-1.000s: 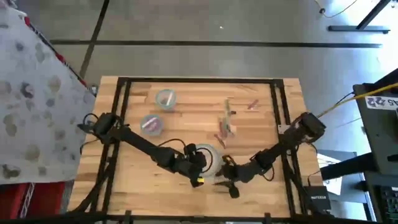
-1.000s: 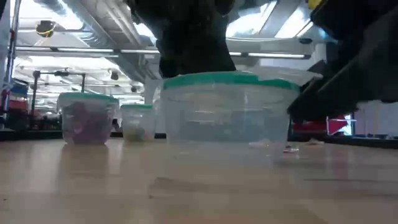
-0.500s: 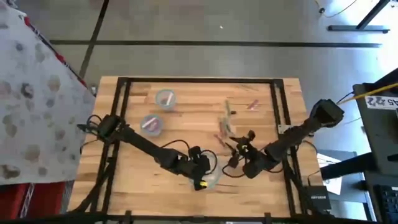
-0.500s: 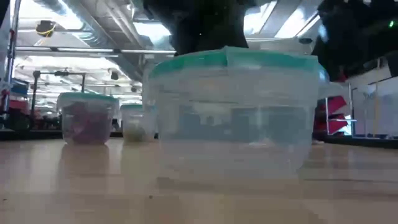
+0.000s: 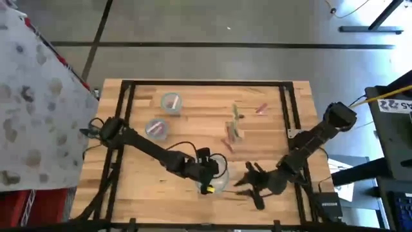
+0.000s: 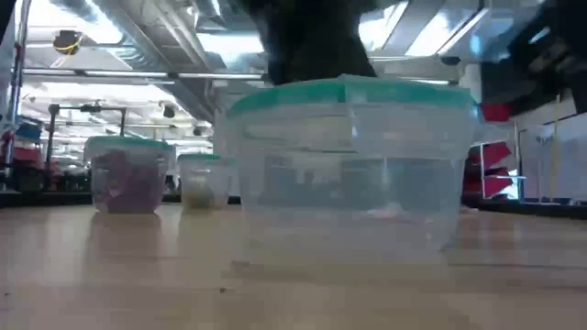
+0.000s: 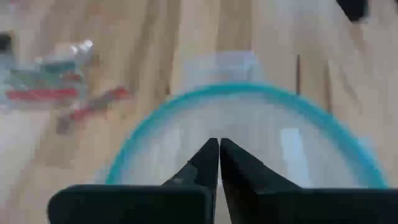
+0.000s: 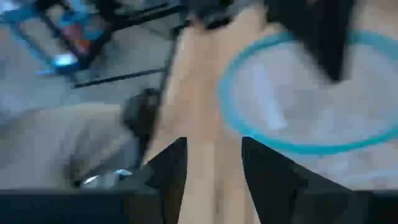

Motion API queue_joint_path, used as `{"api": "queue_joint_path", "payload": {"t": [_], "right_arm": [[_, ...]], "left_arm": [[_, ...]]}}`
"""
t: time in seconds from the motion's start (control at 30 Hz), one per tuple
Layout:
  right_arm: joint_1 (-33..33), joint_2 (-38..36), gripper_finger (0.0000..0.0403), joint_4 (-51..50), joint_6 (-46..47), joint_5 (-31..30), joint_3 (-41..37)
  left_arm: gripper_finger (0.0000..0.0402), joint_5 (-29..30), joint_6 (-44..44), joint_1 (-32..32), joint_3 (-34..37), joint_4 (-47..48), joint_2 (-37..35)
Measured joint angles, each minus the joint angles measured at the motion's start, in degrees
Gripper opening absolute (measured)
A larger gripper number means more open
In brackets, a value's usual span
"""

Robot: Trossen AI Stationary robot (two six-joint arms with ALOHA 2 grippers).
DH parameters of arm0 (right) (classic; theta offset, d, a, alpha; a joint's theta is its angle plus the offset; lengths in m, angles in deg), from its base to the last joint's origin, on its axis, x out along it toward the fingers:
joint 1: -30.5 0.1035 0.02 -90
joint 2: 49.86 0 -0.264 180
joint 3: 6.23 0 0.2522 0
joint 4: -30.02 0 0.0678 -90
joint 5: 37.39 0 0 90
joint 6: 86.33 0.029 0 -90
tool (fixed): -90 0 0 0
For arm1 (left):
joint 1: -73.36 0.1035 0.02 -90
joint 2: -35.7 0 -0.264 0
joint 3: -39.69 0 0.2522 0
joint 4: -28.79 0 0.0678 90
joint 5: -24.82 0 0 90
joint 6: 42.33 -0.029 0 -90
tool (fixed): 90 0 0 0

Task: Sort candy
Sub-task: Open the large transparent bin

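A clear bowl with a teal rim stands on its base near the table's front edge. My left gripper is shut and hangs just above the bowl's lid. To the bowl's right my right gripper is open, with only bare table between its fingers. Loose candy lies on the wood farther back, with one more piece near the far right. Two small bowls at the back left hold sorted candy.
A black frame runs around the tabletop's far and side edges. In the low view the two small bowls stand far left. Bare wood lies between the big bowl and the loose candy.
The big bowl has slid toward the table's near edge and now stands level. My left gripper went with it and then rose, still shut. My right gripper swung up past the bowl toward the candy, then back toward the near right, still open.
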Motion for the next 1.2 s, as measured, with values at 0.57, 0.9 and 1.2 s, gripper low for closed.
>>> {"api": "queue_joint_path", "payload": {"t": [0.57,0.9,1.2], "right_arm": [[-7.4,5.3,0.0140,-7.6,5.2,-19.0,-0.1],[-6.6,8.2,0.0140,-6.9,4.7,-0.1,-1.0],[-10.6,18.0,0.0140,11.4,-5.6,-2.0,-1.0]], "left_arm": [[0.0000,-8.7,0.0,-1.2,-0.3,0.1,4.9],[0.0000,-6.4,-1.5,0.2,-0.2,1.8,5.0],[0.0000,-5.8,-2.5,0.9,0.1,1.9,5.5]]}}
